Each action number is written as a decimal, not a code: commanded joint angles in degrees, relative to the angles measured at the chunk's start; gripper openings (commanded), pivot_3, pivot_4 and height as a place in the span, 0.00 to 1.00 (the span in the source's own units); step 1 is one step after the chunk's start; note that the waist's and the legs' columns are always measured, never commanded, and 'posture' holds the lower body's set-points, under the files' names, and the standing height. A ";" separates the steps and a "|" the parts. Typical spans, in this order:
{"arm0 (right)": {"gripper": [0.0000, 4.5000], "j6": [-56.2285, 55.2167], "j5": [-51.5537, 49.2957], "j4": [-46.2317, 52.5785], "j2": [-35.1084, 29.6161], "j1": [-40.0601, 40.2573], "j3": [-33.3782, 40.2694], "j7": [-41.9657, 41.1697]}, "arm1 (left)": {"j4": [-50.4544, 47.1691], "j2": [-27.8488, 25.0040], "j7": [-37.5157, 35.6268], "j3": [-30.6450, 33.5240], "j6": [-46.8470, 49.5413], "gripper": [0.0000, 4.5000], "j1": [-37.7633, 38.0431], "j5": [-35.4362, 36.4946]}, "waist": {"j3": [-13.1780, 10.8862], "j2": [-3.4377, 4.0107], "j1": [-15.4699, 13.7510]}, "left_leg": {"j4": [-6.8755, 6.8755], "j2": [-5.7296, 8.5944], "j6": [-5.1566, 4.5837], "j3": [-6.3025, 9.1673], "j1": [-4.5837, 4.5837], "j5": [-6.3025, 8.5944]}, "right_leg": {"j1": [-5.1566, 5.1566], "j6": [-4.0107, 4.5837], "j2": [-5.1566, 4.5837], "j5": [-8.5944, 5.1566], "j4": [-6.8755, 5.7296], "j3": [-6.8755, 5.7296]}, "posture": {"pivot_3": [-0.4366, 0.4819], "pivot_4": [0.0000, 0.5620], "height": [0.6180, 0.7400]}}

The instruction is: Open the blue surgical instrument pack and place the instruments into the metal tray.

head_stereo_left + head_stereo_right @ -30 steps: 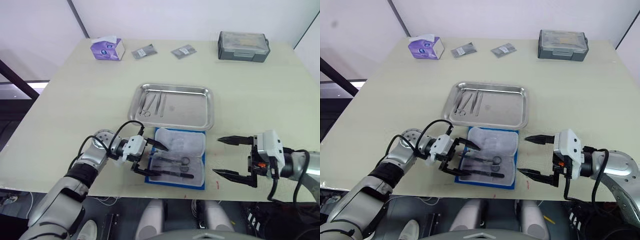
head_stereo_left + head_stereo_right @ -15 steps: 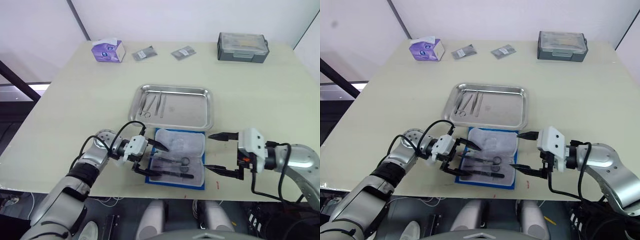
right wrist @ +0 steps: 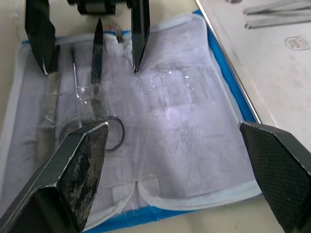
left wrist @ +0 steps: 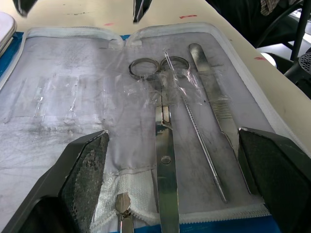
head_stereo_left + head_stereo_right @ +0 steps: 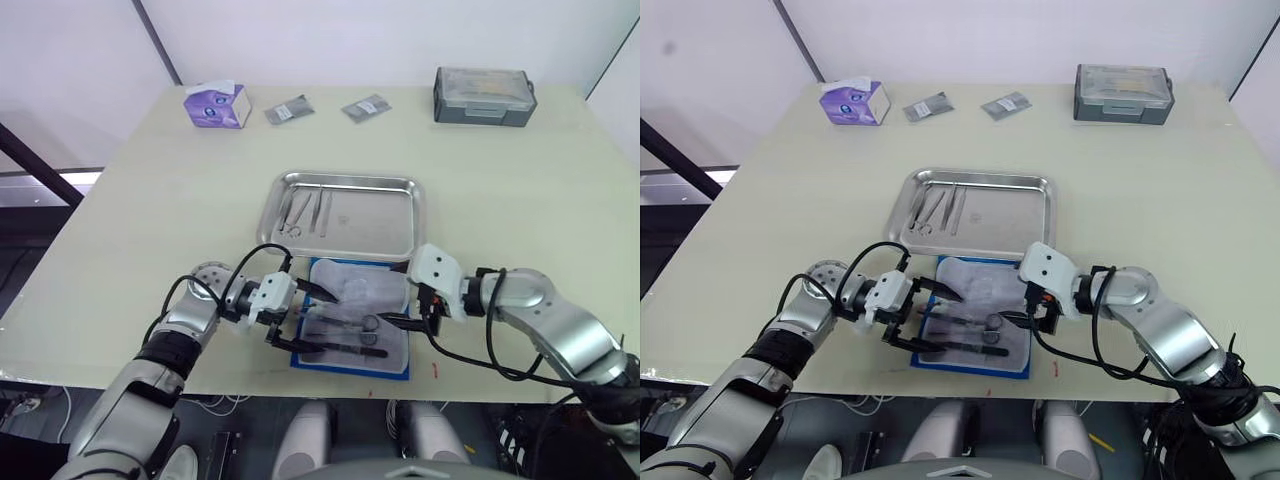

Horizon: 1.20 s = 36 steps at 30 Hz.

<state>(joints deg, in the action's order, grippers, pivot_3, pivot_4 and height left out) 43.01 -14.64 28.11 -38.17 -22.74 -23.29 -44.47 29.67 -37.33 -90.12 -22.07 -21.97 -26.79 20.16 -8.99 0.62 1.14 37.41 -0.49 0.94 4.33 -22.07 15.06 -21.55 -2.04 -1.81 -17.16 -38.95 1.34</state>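
Your left gripper (image 5: 309, 318) sits at the left edge of the blue surgical instrument pack (image 5: 356, 318), jaws spread wide and holding nothing. The pack lies open on the table just in front of the metal tray (image 5: 346, 212), pale lining up. In the left wrist view the scissors (image 4: 163, 143), a thin probe (image 4: 195, 128) and a flat handle (image 4: 216, 104) lie side by side between the two fingers, long axes running straight away from that gripper, ring handles at the far end. So the tools point left to right across the pack, tips toward your left arm, rings toward your right.

Your right gripper (image 5: 411, 305) reaches over the pack's right edge, also wide open and empty, with the scissor rings (image 3: 113, 136) just ahead of it. It looks the nearer to the rings; the left is nearer the blades.

A few instruments (image 5: 305, 210) already lie in the tray's left part. No writing can be read on the pack, nor on the purple tissue box (image 5: 215, 104) or grey lidded box (image 5: 484, 94)
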 commanded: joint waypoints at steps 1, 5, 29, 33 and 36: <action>1.00 0.13 1.15 0.97 0.47 -1.37 -1.19 -0.36 | 1.18 -0.09 -2.38 -2.33 2.03 1.00 3.07 -4.38 | 0.00 -0.01 0.00 | 0.00 0.00 0.00 0.00 0.00 0.00 | 0.00 0.00 0.00 0.00 0.00 0.00 | 0.48 0.27 0.95; 1.00 0.72 2.01 0.78 0.77 -1.76 -2.43 -0.64 | 0.59 -0.08 -2.38 -1.98 2.37 1.00 3.58 -4.64 | 0.00 -0.01 0.06 | 0.00 0.00 0.00 0.01 -0.01 0.00 | 0.00 0.00 0.00 0.00 0.00 -0.01 | 0.48 0.27 0.95; 0.56 3.01 7.84 -2.05 3.20 -3.59 -7.89 -1.46 | -0.36 -0.20 -2.38 -0.39 3.36 1.00 4.28 -5.12 | 0.09 -0.10 0.97 | 0.00 0.00 0.00 0.09 0.01 0.00 | 0.00 0.00 -0.01 0.00 -0.03 -0.02 | 0.48 0.27 0.95; 0.41 2.72 8.28 -1.93 3.10 -3.30 -8.40 -1.89 | -0.30 -0.27 -2.38 -0.24 3.40 1.00 4.28 -5.14 | 0.11 -0.11 0.98 | 0.00 0.01 0.00 0.10 0.02 0.00 | 0.00 0.00 -0.01 0.00 -0.03 -0.02 | 0.48 0.27 0.95; 0.11 2.56 8.48 -1.73 3.11 -3.14 -8.41 -1.96 | -0.34 -0.46 -2.38 -0.22 3.45 1.00 4.32 -5.05 | 0.11 -0.11 0.99 | 0.00 0.01 0.00 0.11 0.02 0.00 | 0.00 0.00 -0.01 0.00 -0.04 -0.02 | 0.48 0.27 0.95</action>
<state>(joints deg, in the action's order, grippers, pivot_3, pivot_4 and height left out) 45.87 -6.98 24.75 -34.61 -26.07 -31.41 -46.10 27.49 -37.49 -90.11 -19.74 -20.27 -24.90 18.76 -8.88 0.51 2.13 37.41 -0.49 0.93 4.44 -22.05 15.06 -21.55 -2.04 -1.82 -17.16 -38.98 1.33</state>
